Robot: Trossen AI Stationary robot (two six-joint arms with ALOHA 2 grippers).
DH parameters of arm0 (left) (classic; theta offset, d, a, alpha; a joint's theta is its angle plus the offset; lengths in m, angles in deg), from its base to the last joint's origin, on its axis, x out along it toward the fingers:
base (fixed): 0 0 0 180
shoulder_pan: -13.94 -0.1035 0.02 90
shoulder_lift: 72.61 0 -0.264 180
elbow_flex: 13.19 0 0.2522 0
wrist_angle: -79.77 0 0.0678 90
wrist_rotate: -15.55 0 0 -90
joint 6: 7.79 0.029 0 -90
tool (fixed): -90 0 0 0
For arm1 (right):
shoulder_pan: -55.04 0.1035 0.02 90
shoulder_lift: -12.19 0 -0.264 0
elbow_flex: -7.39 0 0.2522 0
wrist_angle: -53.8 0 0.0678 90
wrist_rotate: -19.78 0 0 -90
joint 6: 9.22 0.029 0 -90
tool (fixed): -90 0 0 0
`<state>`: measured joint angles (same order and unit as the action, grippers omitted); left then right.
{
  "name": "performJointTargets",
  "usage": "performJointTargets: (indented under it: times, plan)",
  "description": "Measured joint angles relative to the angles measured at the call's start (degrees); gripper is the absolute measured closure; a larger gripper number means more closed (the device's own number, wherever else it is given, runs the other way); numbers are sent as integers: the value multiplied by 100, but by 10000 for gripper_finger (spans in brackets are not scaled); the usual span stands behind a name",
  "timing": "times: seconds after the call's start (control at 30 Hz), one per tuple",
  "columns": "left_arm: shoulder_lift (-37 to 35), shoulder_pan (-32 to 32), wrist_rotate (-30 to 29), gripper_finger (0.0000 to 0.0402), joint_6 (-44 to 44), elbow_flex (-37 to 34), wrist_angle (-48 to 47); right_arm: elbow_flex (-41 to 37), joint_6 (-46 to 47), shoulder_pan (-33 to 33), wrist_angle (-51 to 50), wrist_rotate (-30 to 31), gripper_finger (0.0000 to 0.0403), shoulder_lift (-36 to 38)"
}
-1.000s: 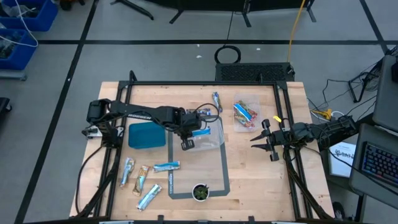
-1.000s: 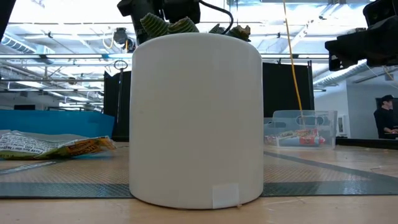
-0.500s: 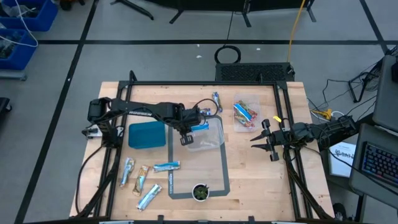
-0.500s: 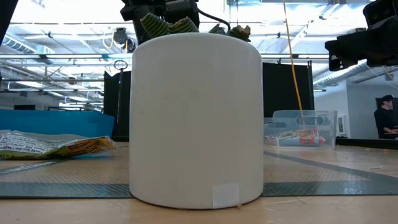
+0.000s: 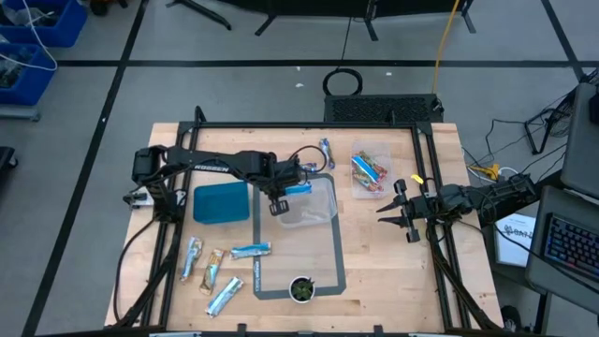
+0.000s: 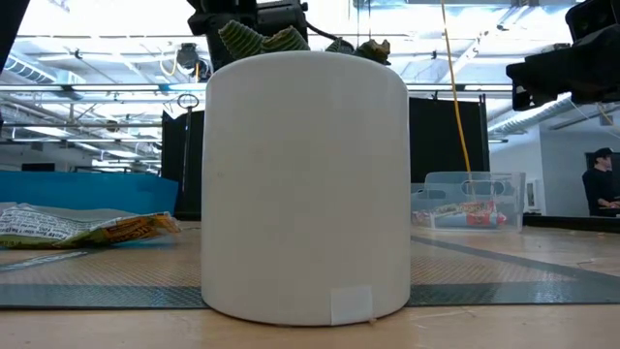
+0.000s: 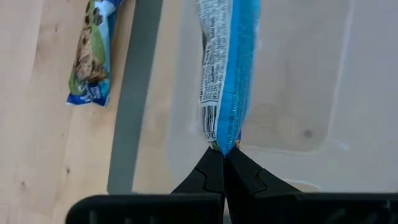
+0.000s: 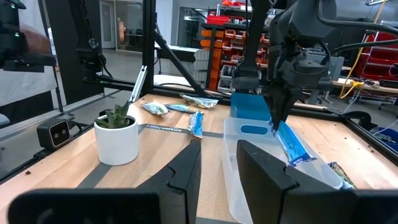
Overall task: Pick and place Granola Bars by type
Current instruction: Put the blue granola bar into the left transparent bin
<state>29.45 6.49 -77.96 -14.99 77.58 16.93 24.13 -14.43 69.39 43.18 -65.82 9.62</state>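
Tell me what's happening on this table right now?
The left pincer is shut on a bright blue granola bar, holding it by one end over the empty clear container at mid-table. A second clear container beyond it already holds bars with orange-red wrappers. More bars lie loose on the wood near the left front. The right pincer waits, open, at the table's right side.

Fine print on blue bar wrapper [image 7: 225, 74], unreadable
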Motion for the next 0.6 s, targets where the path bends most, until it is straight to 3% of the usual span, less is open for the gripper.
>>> performJointTargets:
  times: [0.6]
  plan:
    - [0,-11,71,401,-4,-4,-292,-2,0,1,2,0,309,0]
